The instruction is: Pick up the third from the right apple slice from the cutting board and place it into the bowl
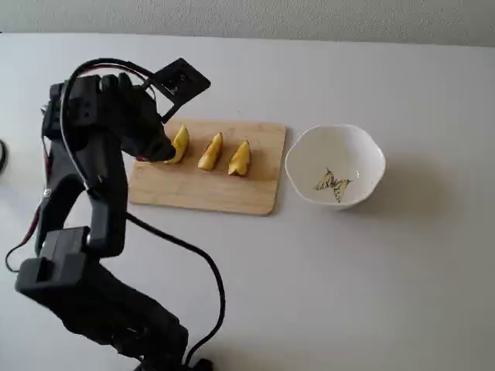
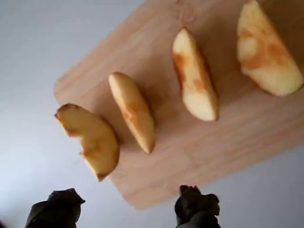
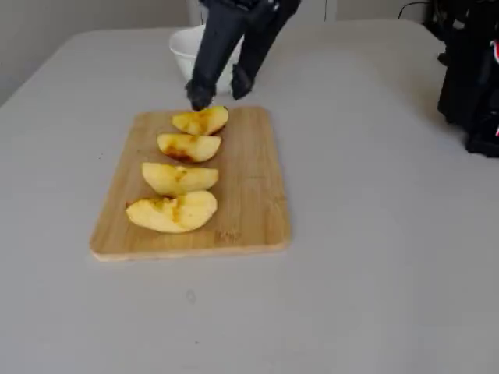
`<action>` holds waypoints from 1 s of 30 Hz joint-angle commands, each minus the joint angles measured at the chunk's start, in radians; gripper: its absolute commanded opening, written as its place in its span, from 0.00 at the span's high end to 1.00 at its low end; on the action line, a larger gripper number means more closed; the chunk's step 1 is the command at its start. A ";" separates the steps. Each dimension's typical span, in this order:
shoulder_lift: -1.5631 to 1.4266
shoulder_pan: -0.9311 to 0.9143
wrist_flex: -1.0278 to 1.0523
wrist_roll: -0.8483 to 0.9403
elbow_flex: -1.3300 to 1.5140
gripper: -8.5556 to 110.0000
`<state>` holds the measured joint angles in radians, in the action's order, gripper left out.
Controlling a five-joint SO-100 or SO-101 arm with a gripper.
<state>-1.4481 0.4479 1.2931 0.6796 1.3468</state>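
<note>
The cutting board (image 1: pixel 232 193) carries four yellow apple wedges in a row. The slim apple slice (image 1: pixel 180 143) is third from the right in this fixed view, and also shows in the wrist view (image 2: pixel 132 111) and in the other fixed view (image 3: pixel 189 146). My gripper (image 1: pixel 158 149) hangs over the board's left end, just left of that slice, and hides the end wedge. In the wrist view the gripper (image 2: pixel 127 211) is open and empty, its fingertips short of the board's corner. In the other fixed view the gripper (image 3: pixel 218 92) only seems to hover over the farthest wedge. The bowl (image 1: pixel 363 143) stands right of the board.
A chunkier curved wedge (image 2: pixel 90 142) lies at the board's end nearest the fingertips; two more wedges (image 2: pixel 194 76) (image 2: pixel 268 52) lie farther along. A white bowl rim (image 3: pixel 181 48) shows behind the arm. Black equipment (image 3: pixel 468 70) stands at the right edge. My arm and cable (image 1: pixel 209 270) fill the left.
</note>
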 commanded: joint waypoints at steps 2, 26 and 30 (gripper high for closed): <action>0.060 -0.012 -0.061 0.015 -0.086 0.69; 0.420 -0.052 -0.044 0.025 -0.380 0.68; 0.456 -0.049 -0.044 0.025 -0.410 0.68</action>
<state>-0.9910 0.4126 1.2563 0.6918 1.0140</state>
